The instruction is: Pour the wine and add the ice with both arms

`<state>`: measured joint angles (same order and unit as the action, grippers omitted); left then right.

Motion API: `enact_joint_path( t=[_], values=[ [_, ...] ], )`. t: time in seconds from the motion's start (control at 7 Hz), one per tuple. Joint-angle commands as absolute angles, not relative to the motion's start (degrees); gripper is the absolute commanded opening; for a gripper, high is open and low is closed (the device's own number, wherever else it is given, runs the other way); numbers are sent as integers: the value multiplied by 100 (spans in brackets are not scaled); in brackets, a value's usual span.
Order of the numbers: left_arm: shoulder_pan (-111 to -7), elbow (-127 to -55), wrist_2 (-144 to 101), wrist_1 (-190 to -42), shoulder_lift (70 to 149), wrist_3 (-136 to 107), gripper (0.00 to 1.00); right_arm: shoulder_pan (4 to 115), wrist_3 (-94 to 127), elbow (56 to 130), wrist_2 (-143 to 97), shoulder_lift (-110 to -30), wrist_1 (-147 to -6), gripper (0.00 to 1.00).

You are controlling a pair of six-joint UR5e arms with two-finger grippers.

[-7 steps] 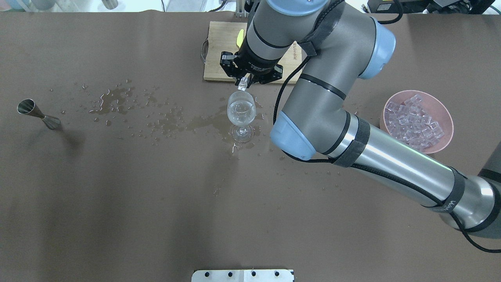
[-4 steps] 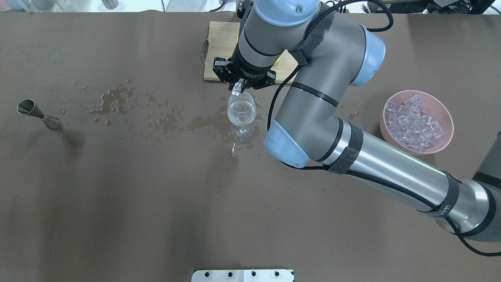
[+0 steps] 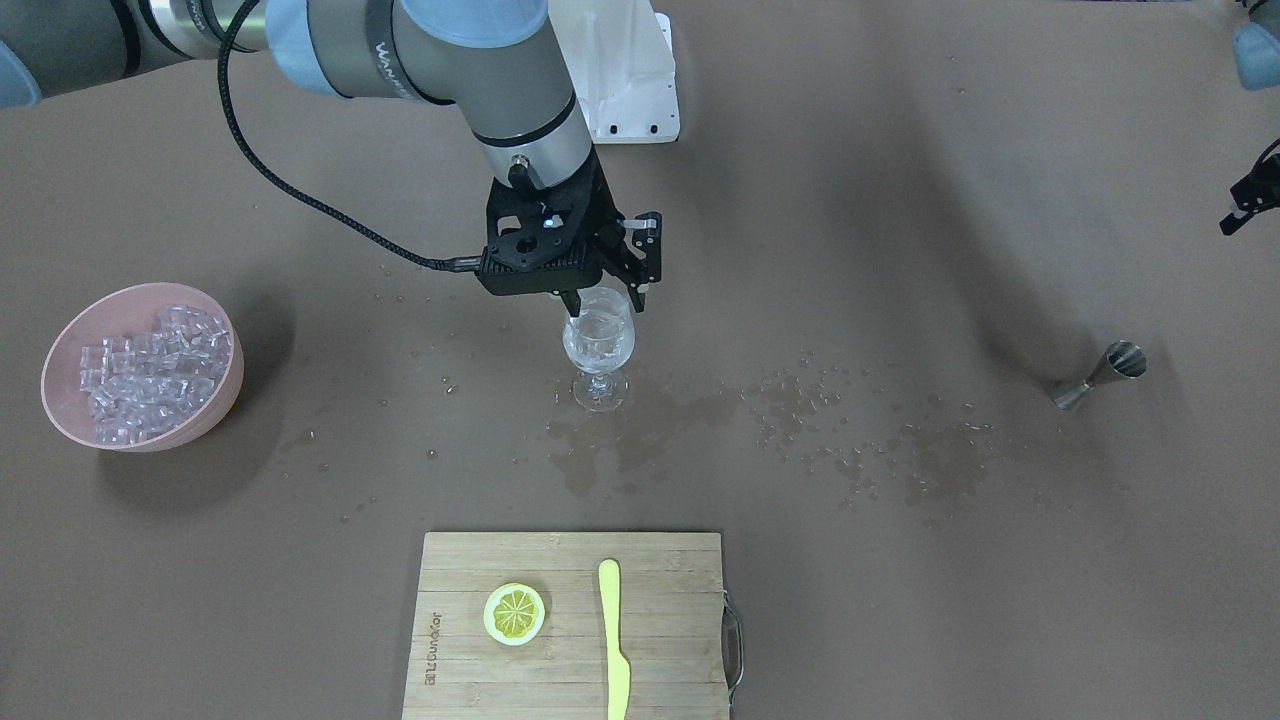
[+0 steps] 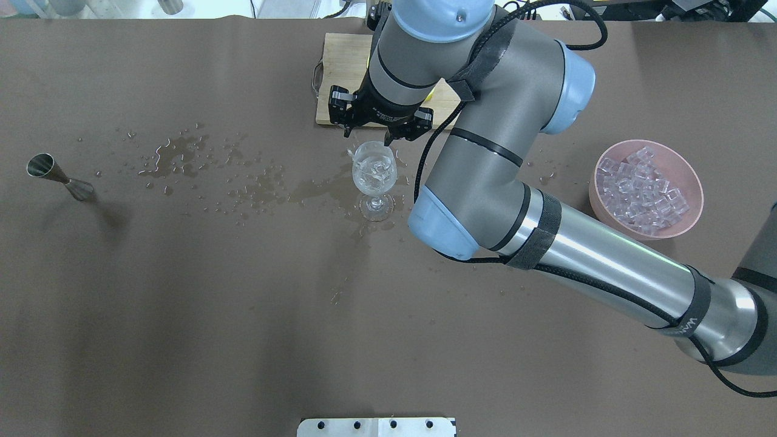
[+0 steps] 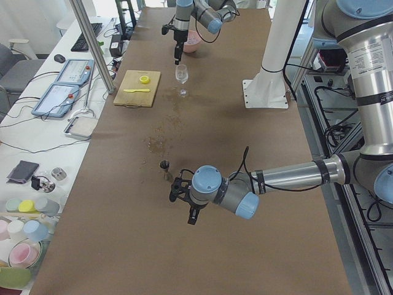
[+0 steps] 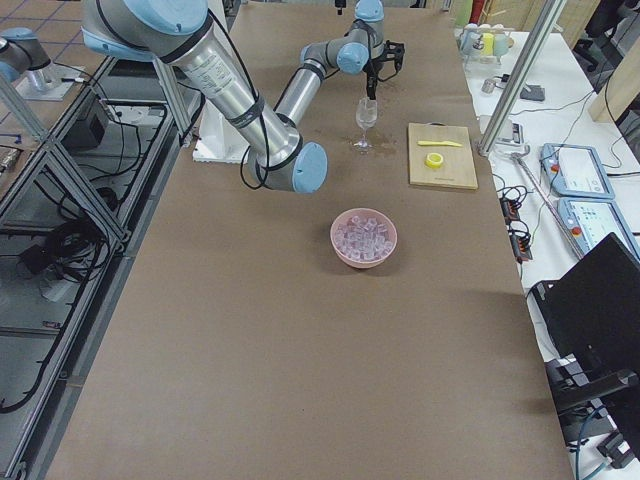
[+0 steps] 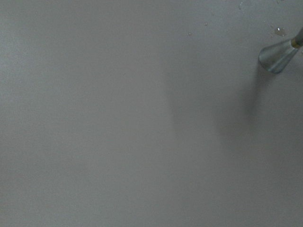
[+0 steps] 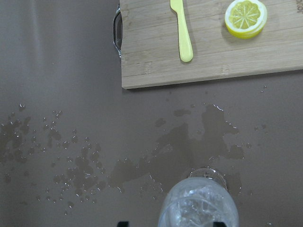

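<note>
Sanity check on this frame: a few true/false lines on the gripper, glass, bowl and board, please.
1. The right gripper is open above the glass. True.
2. The lemon slice is in the glass. False: it lies on the cutting board, beside the yellow knife.
3. The pink bowl is empty. False: it holds many ice cubes.
4. The table is wet around the glass's foot. True: a puddle spreads out from it.
</note>
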<state>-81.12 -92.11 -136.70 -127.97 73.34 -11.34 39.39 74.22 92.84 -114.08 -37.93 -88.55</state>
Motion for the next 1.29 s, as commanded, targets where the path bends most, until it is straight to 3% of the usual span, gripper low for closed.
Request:
enact_joint_path(
  t=[0.0,0.43,0.86,1.14],
  values=[
    [-8112,-9228,-13684,-12788,7356,-1169,98,4068,7409,9473,-11460,-4067,-8851,99],
    [-8409,-9264,-13746,-12797,7383,-1230,98,5741,5527,10948,-12887,-6408,-8886,100],
    [-8769,-9412,-13833,-12797,7304,-1248,98,7325,1841,10943,-13430,-8344,-8921,100],
    [-8650,-9439,-14001,-12179,7600,-1248,98,8021,393,10741,-13438,-9015,-9069,100]
  ],
)
